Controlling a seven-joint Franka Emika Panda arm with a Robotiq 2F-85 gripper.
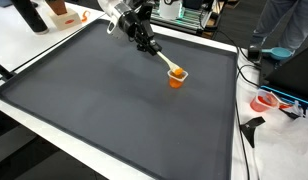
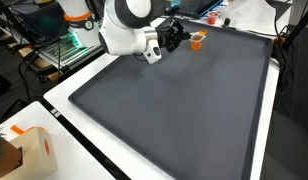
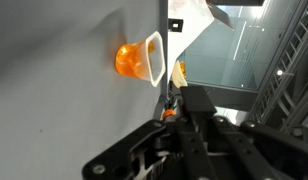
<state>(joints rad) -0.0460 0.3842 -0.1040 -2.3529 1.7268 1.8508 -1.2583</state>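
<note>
A small orange cup [image 1: 176, 77] with a pale rim stands on the dark grey mat [image 1: 114, 110] near its far edge. It also shows in the exterior view behind the arm as the cup [image 2: 197, 40], and in the wrist view as the cup [image 3: 134, 60]. My gripper [image 1: 147, 42] hangs just beside it, shut on a thin pale stick [image 1: 162, 60]. The stick slants down and its tip is above the cup, clear of the rim. Seen from the wrist, the black fingers [image 3: 194, 110] fill the lower part and hide most of the stick.
The mat [image 2: 184, 110] lies on a white table. A cardboard box [image 2: 29, 150] sits at one table corner. A red and white object [image 1: 266, 102] and black cables [image 1: 249, 62] lie beside the mat. Boxes and a dark bottle [image 1: 30, 15] stand at the far side.
</note>
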